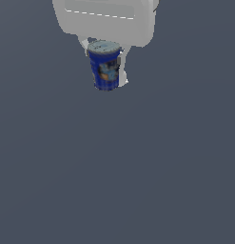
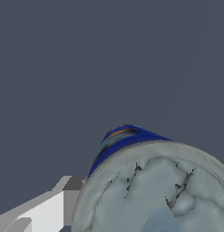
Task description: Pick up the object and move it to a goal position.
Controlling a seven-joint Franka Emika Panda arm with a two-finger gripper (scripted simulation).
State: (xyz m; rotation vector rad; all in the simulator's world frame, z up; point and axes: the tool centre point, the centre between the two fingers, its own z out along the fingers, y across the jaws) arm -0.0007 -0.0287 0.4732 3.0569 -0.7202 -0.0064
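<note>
over plain grey ground, the hand point(image 1: 106, 66) clamps the blue cup point(image 1: 105, 69), label unreadable.

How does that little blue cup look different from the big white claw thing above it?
The small dark-blue tapered cup with a pale silvery lid is narrow; the white end effector above it is far wider. The cup carries a printed orange-and-light label, while the end effector is plain white. The cup stands upright with its lid up, and the end effector's fingers reach down beside it. Both sit near the top of the exterior view, close together.
</note>
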